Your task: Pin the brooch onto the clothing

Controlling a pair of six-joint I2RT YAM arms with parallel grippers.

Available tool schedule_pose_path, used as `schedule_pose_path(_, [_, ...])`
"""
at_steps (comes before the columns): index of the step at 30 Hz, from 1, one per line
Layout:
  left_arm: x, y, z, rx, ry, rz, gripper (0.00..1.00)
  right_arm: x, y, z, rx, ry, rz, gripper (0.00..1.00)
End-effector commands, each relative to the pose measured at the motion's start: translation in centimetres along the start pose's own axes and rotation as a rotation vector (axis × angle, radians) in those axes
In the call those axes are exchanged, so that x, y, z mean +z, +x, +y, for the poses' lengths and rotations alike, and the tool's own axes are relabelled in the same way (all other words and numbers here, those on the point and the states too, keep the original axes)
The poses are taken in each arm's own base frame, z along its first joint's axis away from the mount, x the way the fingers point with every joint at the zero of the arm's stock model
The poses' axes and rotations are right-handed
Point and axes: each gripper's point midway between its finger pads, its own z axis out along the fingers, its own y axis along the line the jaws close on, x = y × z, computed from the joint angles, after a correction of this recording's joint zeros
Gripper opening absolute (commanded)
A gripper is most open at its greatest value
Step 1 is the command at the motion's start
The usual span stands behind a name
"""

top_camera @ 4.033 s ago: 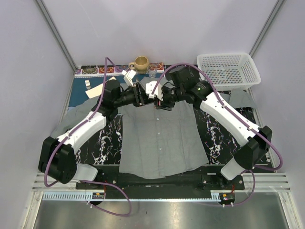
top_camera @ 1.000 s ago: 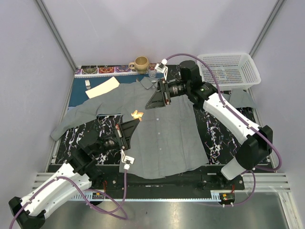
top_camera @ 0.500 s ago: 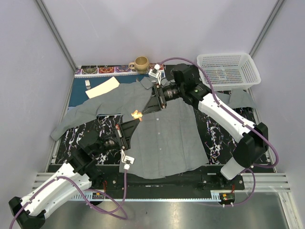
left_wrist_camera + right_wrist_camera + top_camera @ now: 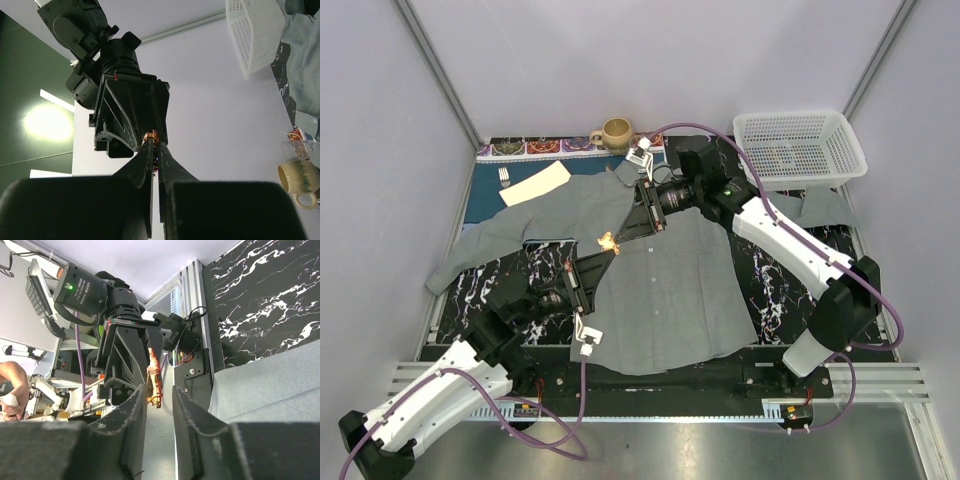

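Brooch: the brooch [image 4: 608, 240] sits in mid-air over the grey shirt [image 4: 670, 290], beside the button line.
Risk: I judge a handover is coming. So little of the brooch sticks out that the incoming fingers could hit the holding ones and knock it onto the cloth.
Look: tiny, orange-red, ragged-edged. It is a thin strip edge-on in the right wrist view.
Left claw: the left gripper [image 4: 154, 148] is pinched tight on it.
Right claw: the right gripper [image 4: 159, 389] faces it with fingers parted either side. I see no contact.
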Motion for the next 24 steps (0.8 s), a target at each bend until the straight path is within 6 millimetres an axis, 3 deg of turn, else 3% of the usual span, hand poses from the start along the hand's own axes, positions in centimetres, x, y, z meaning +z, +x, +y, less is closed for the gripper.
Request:
schedule_pose_path(1, [-0.2, -0.2, 3.6, 0.059, -0.093, -0.03, 0.0, 0.1, -1.2, 1.5, -0.067, -0.042, -0.019, 0.26])
schedule_pose_path(4, [-0.2, -0.1, 3.5, 0.058, -0.088, -0.027, 0.0, 0.1, -1.2, 1.6, -0.072, -0.05, -0.017, 0.16])
schedule_pose_path(5, [-0.1, -0.1, 3.3, 0.051, -0.078, -0.025, 0.04, 0.1, -1.2, 1.7, -0.07, -0.05, -0.017, 0.09])
schedule_pose_path(6, [-0.2, 0.0, 3.2, 0.049, -0.072, -0.022, 0.19, 0.1, -1.3, 1.8, -0.075, -0.051, -0.019, 0.04])
schedule_pose_path(7, [-0.2, 0.1, 3.2, 0.041, -0.067, -0.016, 0.26, 0.0, -1.4, 1.8, -0.074, -0.051, -0.02, 0.0])
schedule_pose_path(10, [-0.6, 0.6, 2.6, -0.009, -0.046, 0.017, 0.48, -0.2, -1.7, 2.4, -0.09, -0.056, -0.026, 0.0])
schedule_pose_path(15, [-2.6, 2.8, 1.9, -0.157, -0.011, 0.171, 0.68, -1.3, -3.1, 2.7, -0.136, -0.044, -0.065, 0.0])
schedule_pose_path(16, [-3.0, 2.9, 1.0, -0.196, 0.023, 0.192, 0.7, -1.5, -3.4, 2.6, -0.143, -0.038, -0.074, 0.0])
schedule_pose_path(19, [-4.9, 3.5, 0.6, -0.335, 0.026, 0.277, 0.74, -2.7, -4.6, 2.3, -0.165, -0.006, -0.117, 0.0])
schedule_pose_path(21, [-6.1, 4.2, 0.9, -0.526, -0.012, 0.344, 0.77, -3.4, -5.5, 1.9, -0.19, 0.02, -0.153, 0.0])
schedule_pose_path(22, [-6.4, 4.1, -0.1, -0.707, -0.014, 0.376, 0.78, -3.8, -5.9, 1.9, -0.206, 0.038, -0.173, 0.0])
schedule_pose_path(23, [-7.2, 4.9, 1.0, -0.795, -0.052, 0.429, 0.79, -3.9, -6.2, 1.9, -0.223, 0.048, -0.185, 0.0])
schedule_pose_path(24, [-6.8, 5.1, 0.7, -0.9, -0.041, 0.448, 0.79, -4.1, -6.7, 1.6, -0.243, 0.077, -0.209, 0.0])
